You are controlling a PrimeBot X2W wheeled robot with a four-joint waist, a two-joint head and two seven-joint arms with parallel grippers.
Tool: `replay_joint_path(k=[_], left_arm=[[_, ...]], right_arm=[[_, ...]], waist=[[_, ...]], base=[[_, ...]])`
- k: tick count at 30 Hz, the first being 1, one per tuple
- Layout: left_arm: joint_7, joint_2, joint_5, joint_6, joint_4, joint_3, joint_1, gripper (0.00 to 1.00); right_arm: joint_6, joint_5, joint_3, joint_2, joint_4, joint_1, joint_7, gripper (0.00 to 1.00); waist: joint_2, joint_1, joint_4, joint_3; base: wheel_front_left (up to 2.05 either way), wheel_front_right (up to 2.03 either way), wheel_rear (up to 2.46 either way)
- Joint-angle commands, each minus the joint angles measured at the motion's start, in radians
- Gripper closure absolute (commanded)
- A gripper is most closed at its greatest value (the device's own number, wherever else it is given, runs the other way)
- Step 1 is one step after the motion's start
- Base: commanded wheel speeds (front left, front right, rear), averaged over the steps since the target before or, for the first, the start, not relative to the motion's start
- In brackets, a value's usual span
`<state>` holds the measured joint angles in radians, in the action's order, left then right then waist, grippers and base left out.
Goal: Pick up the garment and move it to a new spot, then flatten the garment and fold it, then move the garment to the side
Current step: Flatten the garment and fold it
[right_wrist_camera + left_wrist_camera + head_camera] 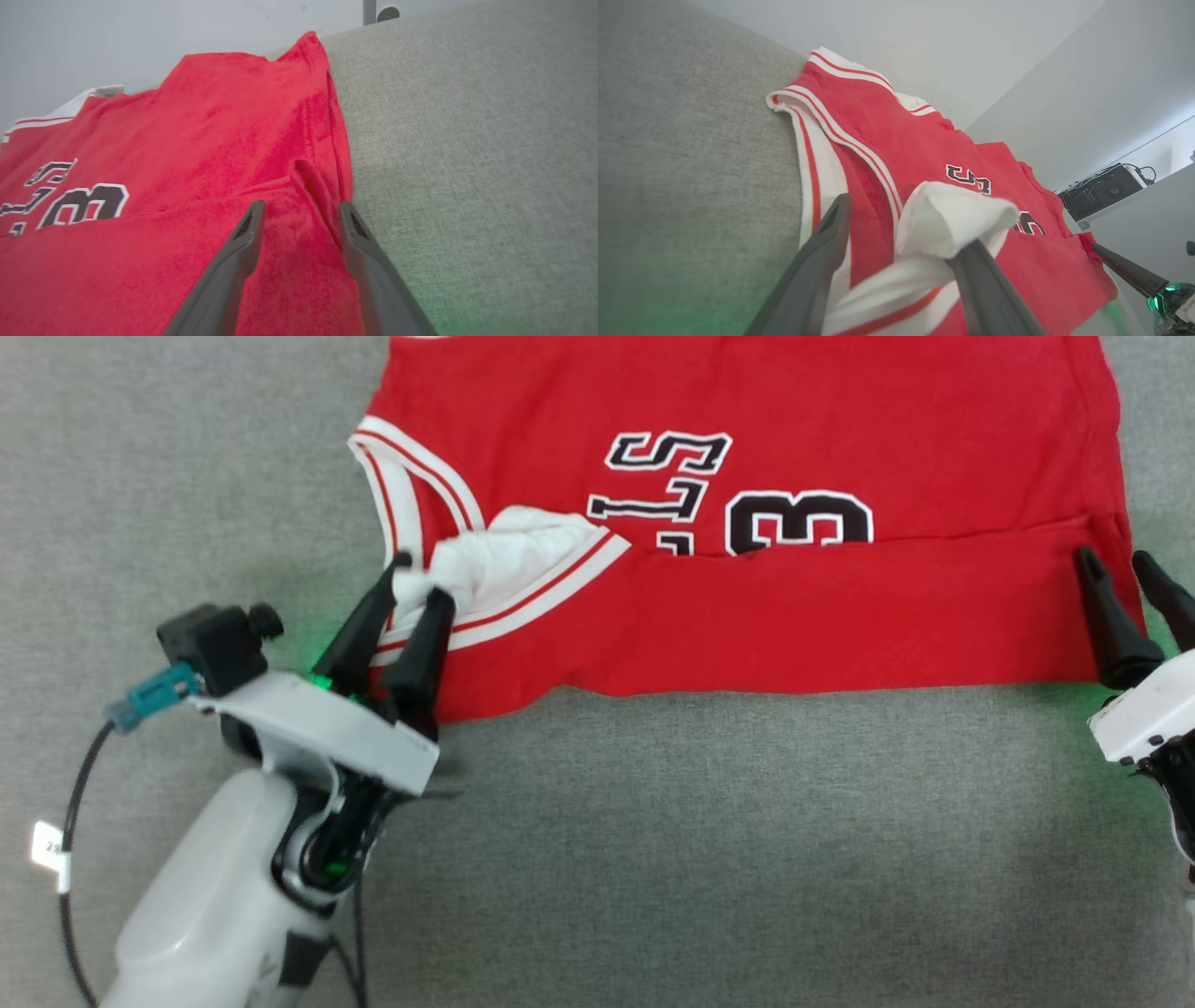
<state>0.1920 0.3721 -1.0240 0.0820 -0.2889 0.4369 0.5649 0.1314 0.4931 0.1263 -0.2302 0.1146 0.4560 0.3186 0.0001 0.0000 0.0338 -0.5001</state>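
The garment (747, 616) is a red jersey with black white-outlined lettering, lying on the grey cloth surface (700, 821). Its near part is folded up over the lettering. My left gripper (420, 583) is open at the folded layer's left corner. The bunched white sleeve (504, 555) and striped trim lie loose between its fingers (831, 233). My right gripper (1111, 556) is open at the fold's right end, its fingers (243, 242) straddling the red side edge (322, 186). The left wrist view shows the garment (887, 140) running away to the right.
Grey cloth covers the whole work surface (467, 140); bare room lies in front of the garment and to its left. A black cable with a teal plug (149, 695) hangs by my left wrist. A black electronics box (1099, 191) stands on a shelf beyond the table.
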Motion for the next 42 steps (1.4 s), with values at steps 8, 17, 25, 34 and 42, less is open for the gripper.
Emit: replay_joint_path(k=[8,17,25,34,42], left_arm=[[-0.141,0.169,0.047,-0.081,0.139,0.016,-0.074,0.0],[-0.504,0.332,-0.089,-0.173,0.328,0.024,-0.094,0.0],[-0.793,0.443,-0.186,-0.273,0.354,0.026,-0.02,0.0],[-0.943,0.483,-0.23,-0.314,0.409,0.077,-0.06,0.0],[-0.946,0.451,-0.243,-0.313,0.391,0.091,-0.054,0.19]], right_arm=[[-0.002,-0.014,-0.024,0.002,-0.079,-0.033,-0.01,0.0],[-0.002,-0.003,-0.024,0.018,-0.135,-0.025,-0.006,0.0],[-0.002,-0.008,-0.059,0.03,-0.119,0.015,-0.02,0.0],[-0.002,0.001,-0.089,0.028,-0.089,0.042,-0.037,0.0],[-0.002,0.007,-0.092,0.02,-0.084,0.061,-0.032,0.0]], waist=[[-0.0001,0.0,-0.008,0.065],[-0.0001,0.0,0.017,0.059],[-0.0001,0.0,0.056,0.038],[-0.0001,0.0,0.079,0.029],[-0.0001,0.0,0.095,0.005]], base=[[0.0,0.0,0.0],[0.0,0.0,0.0],[0.0,0.0,0.0],[0.0,0.0,0.0],[0.0,0.0,0.0]])
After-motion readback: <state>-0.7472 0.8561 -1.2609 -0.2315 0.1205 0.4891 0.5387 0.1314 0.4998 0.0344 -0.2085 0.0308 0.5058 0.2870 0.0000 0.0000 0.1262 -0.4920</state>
